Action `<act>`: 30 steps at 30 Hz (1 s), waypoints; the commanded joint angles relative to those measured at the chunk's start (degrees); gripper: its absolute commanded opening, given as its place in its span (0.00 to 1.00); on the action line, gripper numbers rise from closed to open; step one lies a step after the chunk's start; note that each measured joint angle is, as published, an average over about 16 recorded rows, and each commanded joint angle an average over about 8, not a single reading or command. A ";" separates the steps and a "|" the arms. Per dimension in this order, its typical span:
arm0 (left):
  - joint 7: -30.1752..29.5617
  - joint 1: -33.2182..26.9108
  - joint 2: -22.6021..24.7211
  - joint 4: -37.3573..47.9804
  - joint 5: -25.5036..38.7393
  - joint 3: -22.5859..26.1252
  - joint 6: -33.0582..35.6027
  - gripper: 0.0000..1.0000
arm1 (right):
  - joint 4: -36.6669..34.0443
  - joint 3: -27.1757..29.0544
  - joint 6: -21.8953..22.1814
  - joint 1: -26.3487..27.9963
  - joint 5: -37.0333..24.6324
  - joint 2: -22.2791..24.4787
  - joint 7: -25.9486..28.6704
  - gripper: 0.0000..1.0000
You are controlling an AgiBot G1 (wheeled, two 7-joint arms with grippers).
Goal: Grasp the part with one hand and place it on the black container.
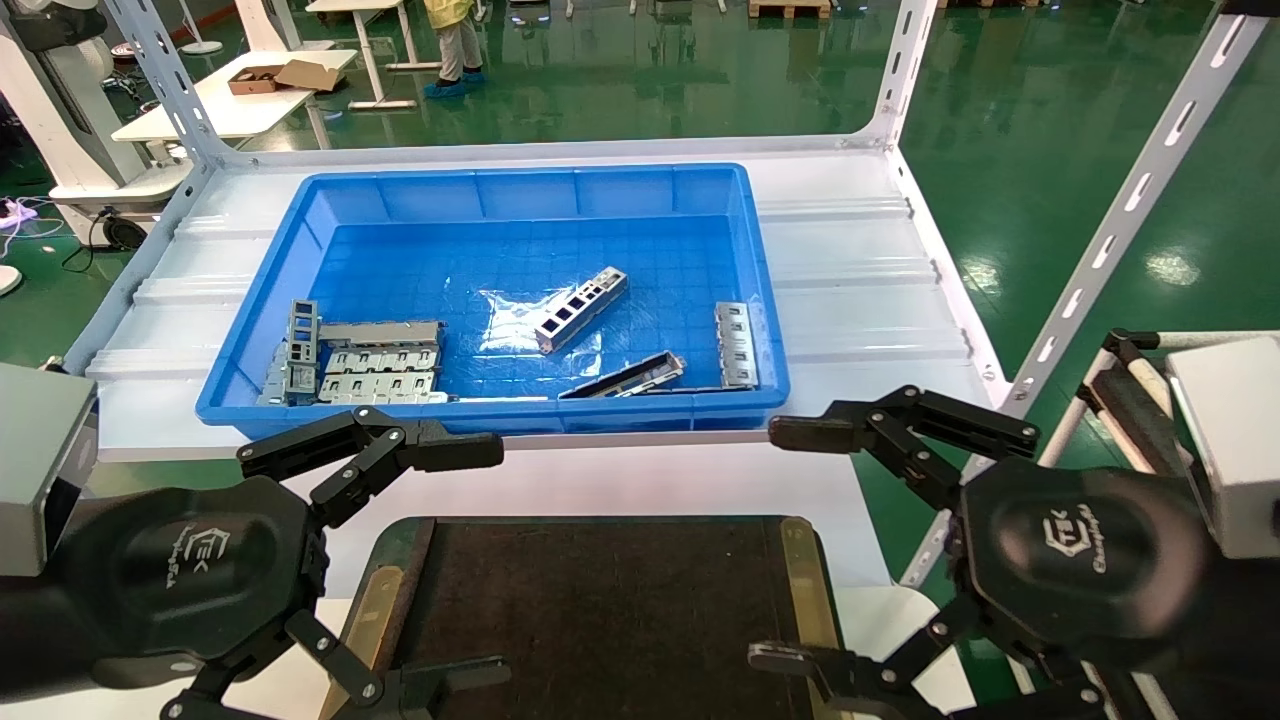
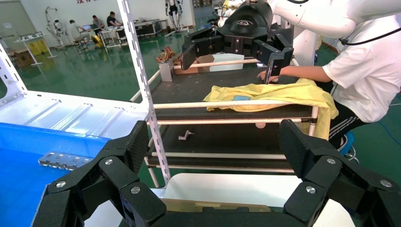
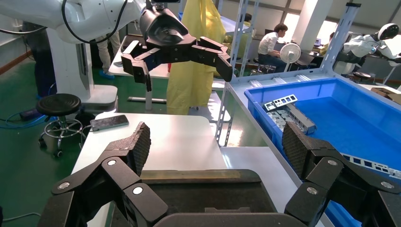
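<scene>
The part [image 1: 582,308], a slim silver bar with a row of rectangular windows, lies at an angle in the middle of the blue bin [image 1: 480,190]. The black container [image 1: 600,610], a flat dark tray with brass side rails, sits at the near edge between my grippers; it also shows in the right wrist view [image 3: 208,189]. My left gripper [image 1: 470,565] is open and empty at the tray's left side. My right gripper [image 1: 790,545] is open and empty at its right side. Each wrist view shows its own open jaws, the left gripper [image 2: 215,146] and the right gripper [image 3: 215,146].
The bin also holds wide slotted plates [image 1: 380,372] at its left, a dark open channel [image 1: 625,378] near its front wall and another windowed strip [image 1: 736,345] at its right. White shelf posts [image 1: 1130,200] rise beside the bin. A person [image 2: 364,71] stands by a cart on my right.
</scene>
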 commanded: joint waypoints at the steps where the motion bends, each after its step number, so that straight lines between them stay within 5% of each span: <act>1: 0.00 0.00 0.00 0.00 0.00 0.00 0.00 1.00 | 0.00 0.00 0.00 0.00 0.00 0.00 0.00 1.00; 30: 0.00 0.00 0.00 0.00 0.00 0.00 0.00 1.00 | 0.00 0.00 0.00 0.00 0.00 0.00 0.00 1.00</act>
